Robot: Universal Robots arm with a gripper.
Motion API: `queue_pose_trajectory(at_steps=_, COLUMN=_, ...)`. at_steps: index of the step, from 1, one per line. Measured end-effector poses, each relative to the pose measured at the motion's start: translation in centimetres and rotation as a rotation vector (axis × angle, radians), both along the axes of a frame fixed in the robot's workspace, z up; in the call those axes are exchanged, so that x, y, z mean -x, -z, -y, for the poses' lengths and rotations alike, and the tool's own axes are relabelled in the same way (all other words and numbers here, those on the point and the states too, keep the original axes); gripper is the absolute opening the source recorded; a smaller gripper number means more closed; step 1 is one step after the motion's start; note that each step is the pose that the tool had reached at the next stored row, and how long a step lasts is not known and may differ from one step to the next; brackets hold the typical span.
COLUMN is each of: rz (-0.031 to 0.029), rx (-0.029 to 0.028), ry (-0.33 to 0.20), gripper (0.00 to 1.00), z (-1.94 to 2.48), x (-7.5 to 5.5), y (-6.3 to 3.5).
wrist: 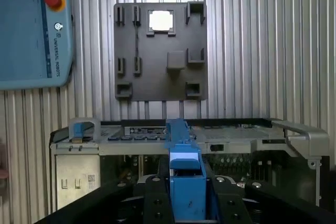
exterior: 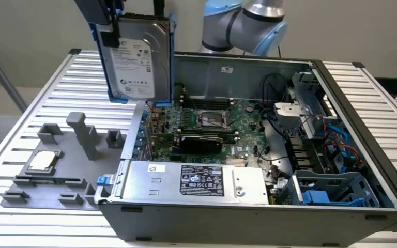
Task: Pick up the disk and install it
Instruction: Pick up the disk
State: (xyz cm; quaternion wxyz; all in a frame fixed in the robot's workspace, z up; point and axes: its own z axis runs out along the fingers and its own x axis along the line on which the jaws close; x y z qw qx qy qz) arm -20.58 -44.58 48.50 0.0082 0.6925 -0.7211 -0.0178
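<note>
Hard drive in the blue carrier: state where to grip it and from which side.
Grip the hard drive by its upper short end, on the blue carrier, coming from above. It hangs upright above the computer case with its label face showing, so the top end is reachable and the lower end is free. The gripper is shut on it there.

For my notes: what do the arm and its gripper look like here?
The arm is made of rounded silver-grey metal segments with pale blue caps at the joints. The gripper is black, with flat matte plates dotted with round screw heads, and narrow dark fingers.
</note>
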Motion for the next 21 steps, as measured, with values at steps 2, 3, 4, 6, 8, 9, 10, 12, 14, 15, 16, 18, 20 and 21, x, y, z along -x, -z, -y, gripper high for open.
queue_pose_trajectory(at_steps=2, rz=0.0005, rx=0.0, ry=0.0, gripper=0.0, z=0.39, x=-0.6, y=0.0)
queue_pose_trajectory(at_steps=3, rz=0.001, rx=0.0, ry=0.0, gripper=0.0, z=0.6, x=-0.9, y=0.0)
queue_pose_trajectory(at_steps=4, rz=0.0016, rx=0.0, ry=0.0, gripper=0.0, z=0.8, x=-1.2, y=0.0)
queue_pose_trajectory(at_steps=6, rz=0.003, rx=0.0, ry=0.0, gripper=0.0, z=1.18, x=-1.7, y=0.0)
queue_pose_trajectory(at_steps=8, rz=0.0045, rx=0.0, ry=0.0, gripper=0.0, z=1.6, x=-2.2, y=0.0)
queue_pose_trajectory(at_steps=9, rz=0.0053, rx=-0.0001, ry=0.0, gripper=0.0, z=1.81, x=-2.4, y=0.0)
queue_pose_trajectory(at_steps=10, rz=0.0061, rx=0.0, ry=0.0, gripper=0.0, z=2.03, x=-2.6, y=0.0)
queue_pose_trajectory(at_steps=12, rz=0.008, rx=-0.0001, ry=0.0, gripper=0.0, z=2.45, x=-3.1, y=0.01)
queue_pose_trajectory(at_steps=14, rz=0.0095, rx=-0.0001, ry=0.0, gripper=0.0, z=2.89, x=-3.7, y=0.03)
queue_pose_trajectory(at_steps=15, rz=0.0099, rx=-0.0001, ry=0.0, gripper=0.0, z=3.11, x=-3.9, y=0.04)
queue_pose_trajectory(at_steps=16, rz=0.0102, rx=-0.0001, ry=0.0, gripper=0.0, z=3.34, x=-4.3, y=0.06)
queue_pose_trajectory(at_steps=18, rz=0.0106, rx=-0.0002, ry=0.0, gripper=0.0, z=3.73, x=-5.1, y=0.11)
queue_pose_trajectory(at_steps=20, rz=0.0106, rx=-0.0001, ry=0.0, gripper=0.0, z=4.0, x=-6.0, y=0.17)
queue_pose_trajectory(at_steps=21, rz=0.0105, rx=0.0, ry=0.0, gripper=0.0, z=4.11, x=-6.4, y=0.19)
